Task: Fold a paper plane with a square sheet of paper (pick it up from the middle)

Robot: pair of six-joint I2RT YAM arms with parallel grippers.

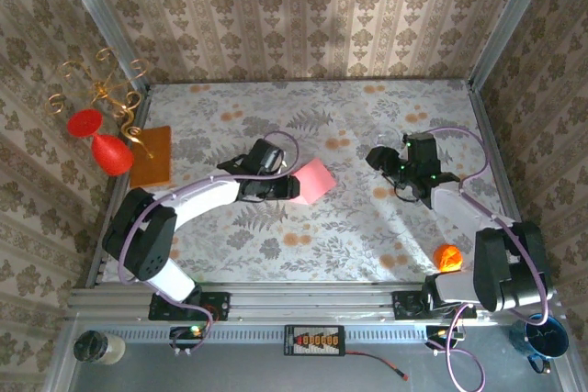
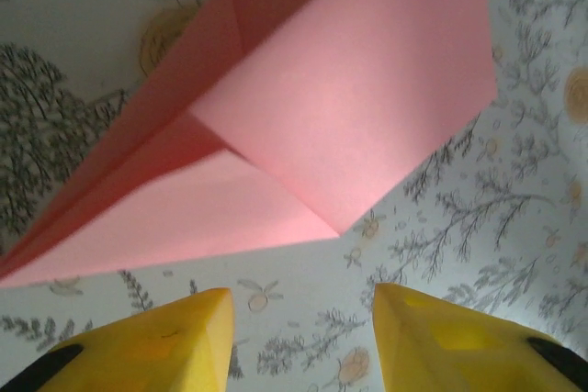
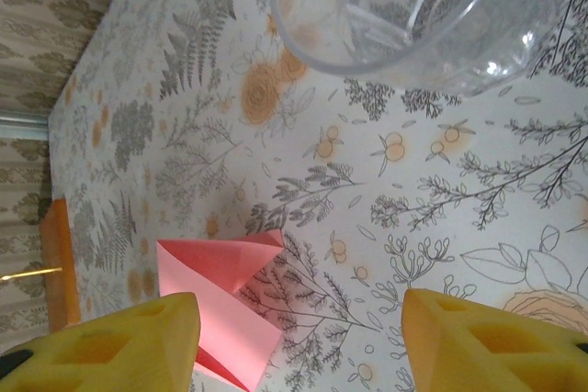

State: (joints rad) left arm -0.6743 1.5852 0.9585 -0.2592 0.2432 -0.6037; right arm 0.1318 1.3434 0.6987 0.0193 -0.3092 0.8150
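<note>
Top external: left arm (image 1: 197, 204) bent inward, fingers (image 2: 156, 341) parted beside the paper plane (image 1: 313, 179).

Top cam: bright, even light, shadows soft & faint; walls (image 1: 276, 16) splay outward at edges, wide-angle. L wrist: paper plane (image 2: 349, 107) pale w/ glare, my L fingertips (image 2: 156, 346) out of focus. R wrist: clear cup (image 3: 413, 16) blurred, few glints.
</note>
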